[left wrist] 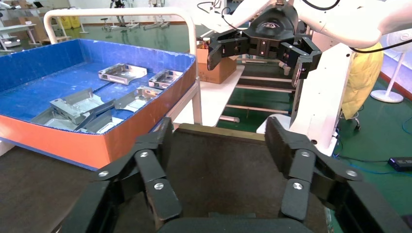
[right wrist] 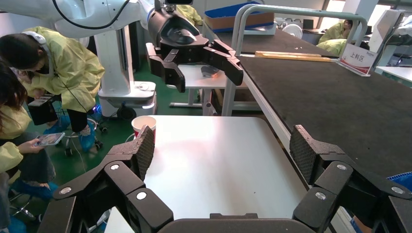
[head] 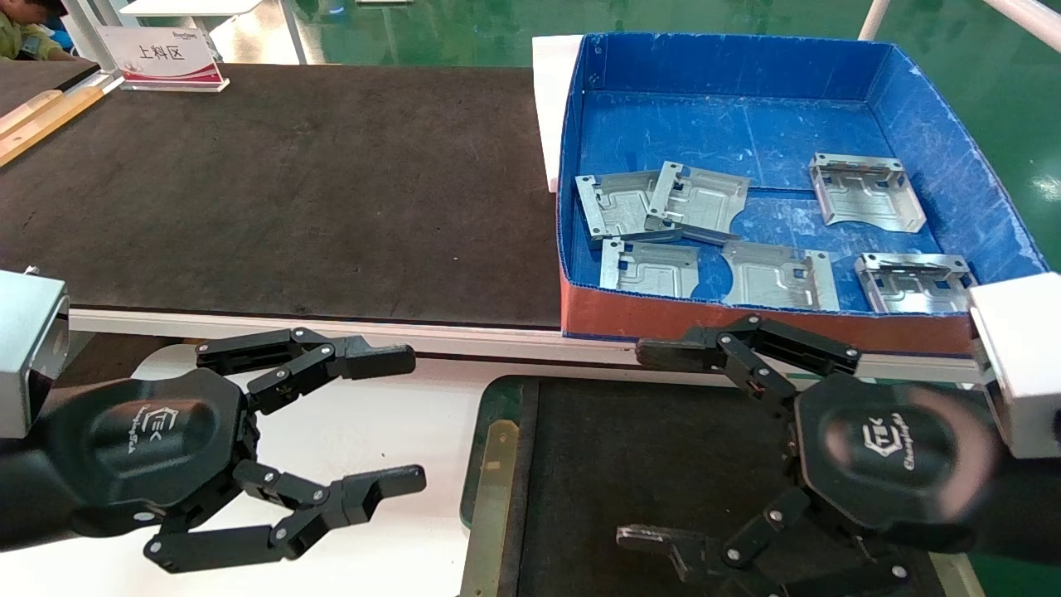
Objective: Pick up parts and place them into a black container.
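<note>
Both grippers hover low in front of the robot, jaws spread wide and holding nothing. The left gripper [head: 406, 423] hangs over a white table [head: 356, 431], its fingers pointing toward the robot's right. The right gripper [head: 642, 444] sits above the black container [head: 489, 473] — a shallow tray with a dark felt-like floor and a dull brass-green rim — with its fingers pointing toward the left gripper.

The parts are all in the deep blue box [head: 953, 141] with the red front, beyond the tray. Six silver-grey stamped plates lie on its floor: two overlapping near the box's left wall [head: 617, 203] and [head: 700, 199], one just in front of them [head: 651, 267], one beside that in the middle [head: 779, 274], one near the right front corner [head: 912, 282] and one farther back on the right [head: 866, 191].

A large black mat [head: 290, 182] covers the bench to the left of the box, with a small sign [head: 162, 56] at its far edge.
</note>
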